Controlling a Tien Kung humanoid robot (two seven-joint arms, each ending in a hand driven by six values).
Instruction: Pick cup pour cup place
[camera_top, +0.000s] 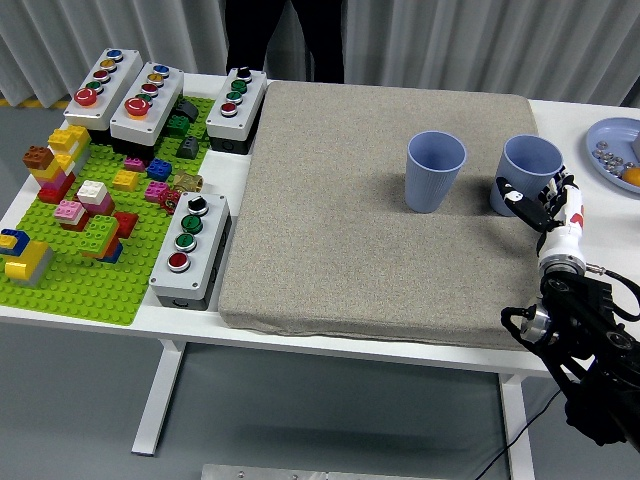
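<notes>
The right hand (543, 203) is being held at the near side of the right cup (530, 170), fingers spread around its base without gripping. The left cup (435, 171) is being supported upright on the grey mat (330, 230), just left of the other.

Right arm (585, 340) enters from lower right corner, black, jointed, cables along it, forearm angled up and slightly left. White wrist section with a red mark just below the hand. Right hand (543, 202) raised, fingers (517, 195) black-tipped, loosely spread and pointing up and left, nothing clasped inside them. Whether the fingertips touch anything cannot be told. Person stands at far side, only dark trouser legs (285, 38) visible, no hands shown.
</notes>
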